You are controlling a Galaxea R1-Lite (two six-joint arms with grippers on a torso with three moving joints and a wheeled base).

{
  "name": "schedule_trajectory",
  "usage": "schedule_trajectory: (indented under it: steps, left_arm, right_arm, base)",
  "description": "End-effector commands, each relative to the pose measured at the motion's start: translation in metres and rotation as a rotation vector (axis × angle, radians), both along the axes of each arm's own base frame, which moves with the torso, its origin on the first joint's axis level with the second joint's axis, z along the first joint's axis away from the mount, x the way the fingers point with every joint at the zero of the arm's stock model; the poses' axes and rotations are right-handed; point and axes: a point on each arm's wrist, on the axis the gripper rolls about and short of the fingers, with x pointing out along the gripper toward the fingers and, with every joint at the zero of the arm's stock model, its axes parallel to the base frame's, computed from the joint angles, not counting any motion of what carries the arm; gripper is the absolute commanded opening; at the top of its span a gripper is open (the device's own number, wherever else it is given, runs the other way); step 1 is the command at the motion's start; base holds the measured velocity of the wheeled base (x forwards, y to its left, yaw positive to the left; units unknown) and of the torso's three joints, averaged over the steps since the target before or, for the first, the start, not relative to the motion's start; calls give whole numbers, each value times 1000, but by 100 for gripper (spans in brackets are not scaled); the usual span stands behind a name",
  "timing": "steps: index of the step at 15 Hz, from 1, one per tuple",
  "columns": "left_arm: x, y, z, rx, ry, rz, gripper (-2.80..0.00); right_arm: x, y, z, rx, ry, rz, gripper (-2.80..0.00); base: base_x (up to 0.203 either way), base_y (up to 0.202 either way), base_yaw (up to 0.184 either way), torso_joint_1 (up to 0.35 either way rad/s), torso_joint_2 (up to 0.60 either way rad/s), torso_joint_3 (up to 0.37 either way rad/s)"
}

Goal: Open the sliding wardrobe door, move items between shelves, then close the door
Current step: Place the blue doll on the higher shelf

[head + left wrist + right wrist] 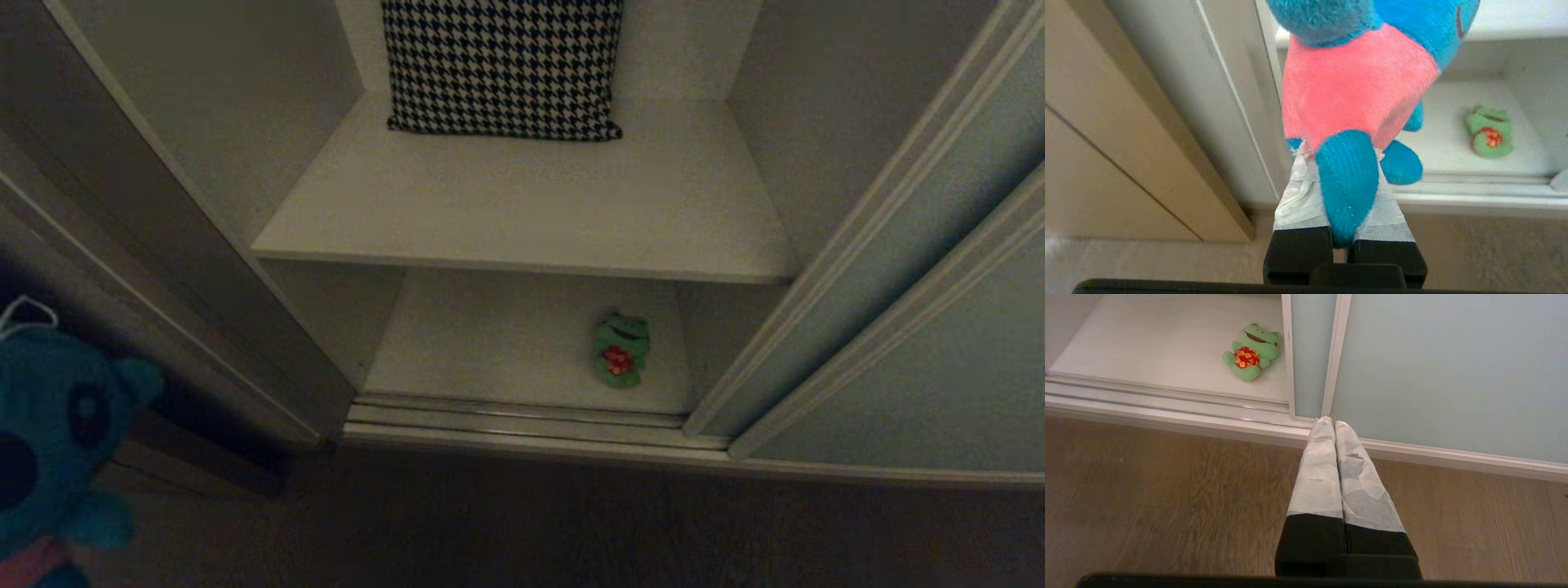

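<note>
The wardrobe stands open, with the sliding wardrobe door (939,245) pushed to the right. My left gripper (1341,163) is shut on the blue plush toy with the pink belly (1355,81), held out in front of the wardrobe's left side. That toy also fills the head view's lower left corner (57,425). The green frog (622,349) lies on the lower shelf (490,343), near its right end. The upper shelf (522,212) holds only a pillow. My right gripper (1331,422) is shut and empty, low over the floor by the door's frame (1336,355).
A black-and-white houndstooth pillow (504,65) leans at the back of the upper shelf. A light side panel (122,245) borders the opening on the left. The door's floor track (522,420) runs along the front, with wooden floor (1167,490) before it.
</note>
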Motion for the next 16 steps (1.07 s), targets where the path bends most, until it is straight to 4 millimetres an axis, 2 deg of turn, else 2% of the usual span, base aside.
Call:
schedule_trajectory:
  steps: [1, 3, 5, 7, 9, 10, 11, 13, 16]
  left_arm:
    - [12, 0, 34, 2, 53, -8, -280]
    - [41, 0, 69, 4, 140, -27, -280]
    - [89, 0, 107, 5, 212, -39, -280]
    - [150, 0, 146, 3, 228, -47, -280]
    - [222, -1, 187, 4, 194, -59, -280]
    - [248, -2, 200, 4, 177, -64, -280]
    - [278, -3, 210, 3, 167, -69, -280]
    - [325, -7, 211, -1, 190, -84, -280]
    - [368, -17, 192, -44, 268, -115, -280]
  right_arm:
    - [0, 0, 0, 0, 1, 0, -280]
    - [0, 0, 0, -2, 1, 1, -280]
    - [0, 0, 0, 0, 1, 1, -280]
    - [0, 0, 0, 0, 1, -1, -280]
    - [0, 0, 0, -1, 2, 1, -280]
    - [0, 0, 0, 0, 3, 1, -280]
    - [0, 0, 0, 0, 2, 0, -280]
    - [0, 0, 0, 0, 1, 1, -280]
    - [0, 0, 0, 0, 1, -1, -280]
  base:
    - [0, 0, 0, 0, 0, 0]
    - [0, 0, 0, 0, 0, 0]
    - [0, 0, 0, 0, 0, 0]
    - [0, 0, 0, 0, 0, 0]
    - [0, 0, 0, 0, 0, 0]
    - [0, 0, 0, 0, 0, 0]
    - [0, 0, 0, 0, 0, 0]
    - [0, 0, 0, 0, 0, 0]
    - [0, 0, 0, 0, 0, 0]
